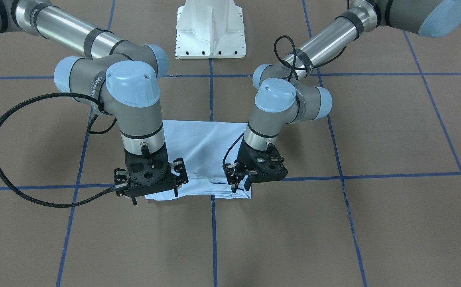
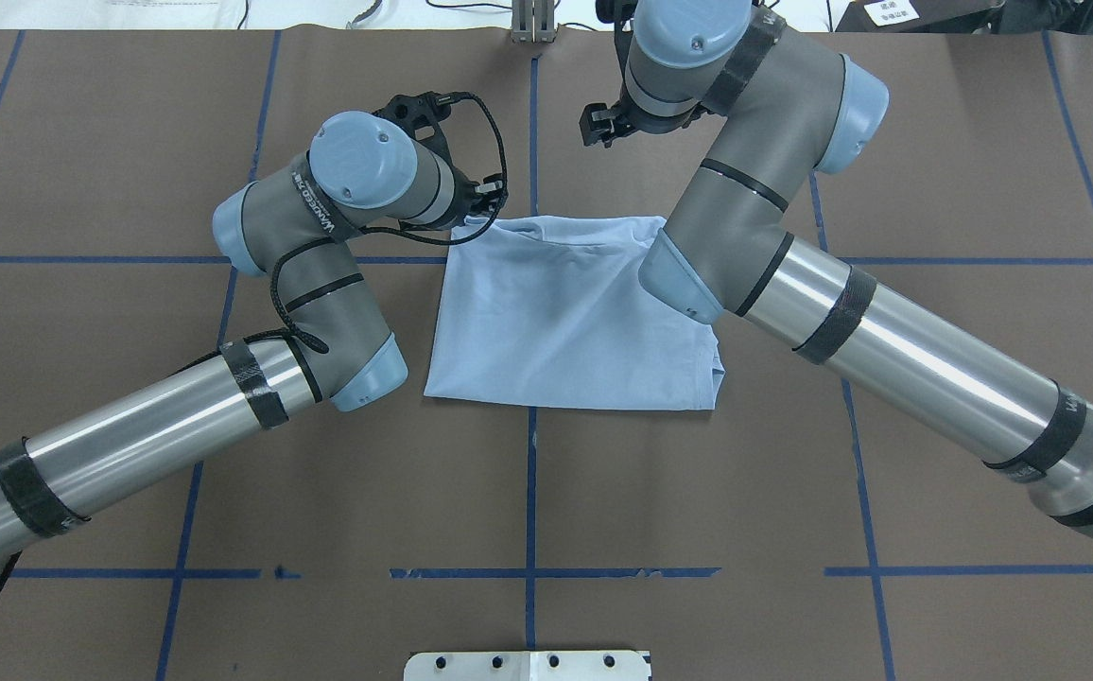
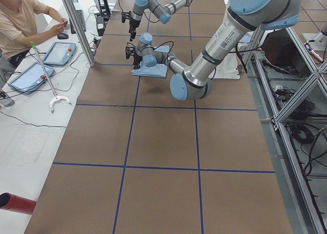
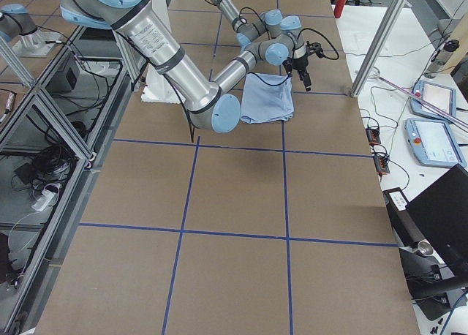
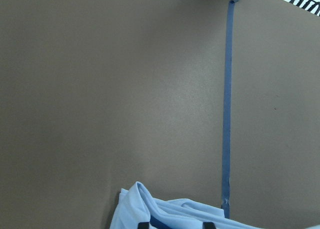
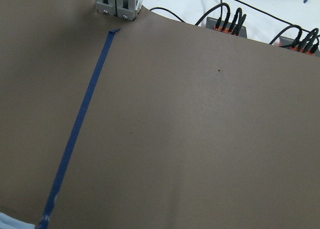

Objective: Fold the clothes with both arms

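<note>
The light blue T-shirt (image 2: 565, 312) lies folded into a rough rectangle on the brown table; it also shows in the front view (image 1: 206, 147). Its print is hidden. My left gripper (image 1: 240, 185) is low at the shirt's far corner (image 5: 165, 211). In the left wrist view two dark fingertips (image 5: 143, 225) stand apart at the fabric's edge, so it looks open. My right gripper (image 1: 154, 196) hovers higher over the other far corner, its fingers spread and empty. The right wrist view shows only a sliver of the shirt (image 6: 6, 222).
The white pedestal base (image 1: 210, 32) stands at the robot's side of the table. Blue tape lines (image 2: 530, 492) cross the brown table. A metal post (image 6: 116, 1) stands at the far edge. An operator (image 3: 20, 19) sits with tablets beyond the far edge.
</note>
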Robot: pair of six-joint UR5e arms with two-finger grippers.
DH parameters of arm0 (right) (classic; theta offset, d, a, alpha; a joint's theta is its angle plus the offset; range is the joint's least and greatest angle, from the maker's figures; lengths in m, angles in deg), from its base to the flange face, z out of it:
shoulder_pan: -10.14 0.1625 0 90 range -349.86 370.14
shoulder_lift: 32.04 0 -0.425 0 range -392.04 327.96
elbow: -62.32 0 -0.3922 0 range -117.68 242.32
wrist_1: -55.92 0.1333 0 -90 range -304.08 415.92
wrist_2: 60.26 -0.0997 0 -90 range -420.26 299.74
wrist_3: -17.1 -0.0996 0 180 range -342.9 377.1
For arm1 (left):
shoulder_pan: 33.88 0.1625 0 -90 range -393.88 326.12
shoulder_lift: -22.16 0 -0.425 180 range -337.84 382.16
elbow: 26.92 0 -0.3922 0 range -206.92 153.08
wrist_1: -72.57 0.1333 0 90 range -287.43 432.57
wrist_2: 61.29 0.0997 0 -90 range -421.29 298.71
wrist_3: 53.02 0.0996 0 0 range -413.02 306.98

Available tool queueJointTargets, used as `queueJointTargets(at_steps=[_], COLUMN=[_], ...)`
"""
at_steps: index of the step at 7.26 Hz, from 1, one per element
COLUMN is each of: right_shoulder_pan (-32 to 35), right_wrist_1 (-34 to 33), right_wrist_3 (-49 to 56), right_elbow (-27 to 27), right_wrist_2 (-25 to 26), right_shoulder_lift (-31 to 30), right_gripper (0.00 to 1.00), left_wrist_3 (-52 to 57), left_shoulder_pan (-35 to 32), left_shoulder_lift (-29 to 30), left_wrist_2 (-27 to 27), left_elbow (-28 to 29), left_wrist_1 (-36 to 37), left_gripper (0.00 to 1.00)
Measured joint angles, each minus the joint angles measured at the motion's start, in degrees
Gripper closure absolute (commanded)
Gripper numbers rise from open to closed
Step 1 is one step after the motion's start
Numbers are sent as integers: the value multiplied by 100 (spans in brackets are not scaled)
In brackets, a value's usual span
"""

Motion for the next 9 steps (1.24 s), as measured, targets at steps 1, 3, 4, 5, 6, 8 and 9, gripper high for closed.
queueJointTargets(at_steps=[1, 3, 4, 5, 6, 8, 9], right_shoulder_pan=[0, 0, 0, 0, 0, 0, 0], right_wrist_1=[0, 0, 0, 0, 0, 0, 0], right_wrist_3=[0, 0, 0, 0, 0, 0, -2], right_elbow=[0, 1, 1, 1, 1, 1, 1], right_wrist_2=[0, 0, 0, 0, 0, 0, 0], right_shoulder_lift=[1, 2, -2, -7, -11, -14, -17], right_gripper=[0, 0, 0, 0, 0, 0, 0], left_wrist_3=[20, 15, -14, -35, -47, -47, -18], left_shoulder_pan=[2, 17, 42, 73, 101, 135, 116], left_shoulder_lift=[-39, -63, -65, -65, -65, -74, -88], left_wrist_2=[-18, -39, -42, -43, -44, -42, -36], left_elbow=[-51, -138, -147, -148, -146, -144, -140], left_wrist_1=[41, 141, 156, 161, 161, 159, 159], left_gripper=[54, 55, 64, 78, 100, 100, 100])
